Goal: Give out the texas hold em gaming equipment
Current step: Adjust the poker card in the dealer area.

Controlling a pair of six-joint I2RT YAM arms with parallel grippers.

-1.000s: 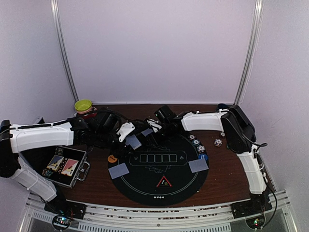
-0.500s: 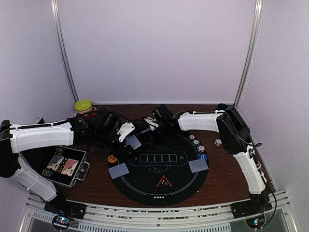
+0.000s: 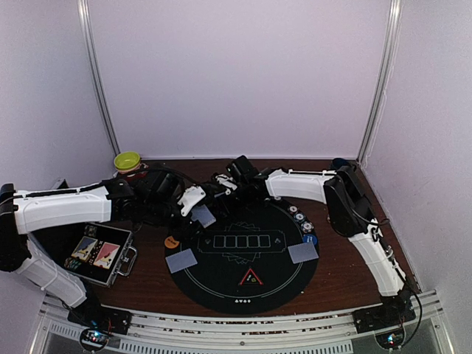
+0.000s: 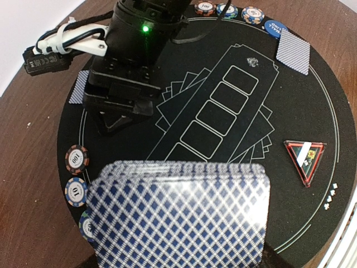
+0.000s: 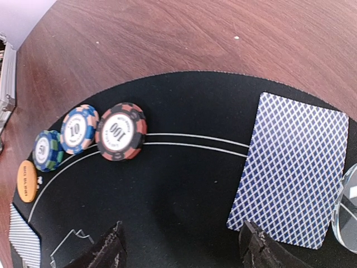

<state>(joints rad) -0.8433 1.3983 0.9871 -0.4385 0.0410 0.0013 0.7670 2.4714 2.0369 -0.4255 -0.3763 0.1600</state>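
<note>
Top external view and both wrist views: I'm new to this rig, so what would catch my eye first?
The round black poker mat dominates the centre, with a red triangle marker near its front edge. The left gripper holds a deck of cards that fills the left wrist view. The open right gripper hovers over the mat's far edge, near a face-down card and a row of chips.

Counted in the left wrist view: 6 poker chips, 3 along the top, 3 lower left; seemingly 3 loose cards; 1 deck; 1 disc button; 1 red triangle.
</note>
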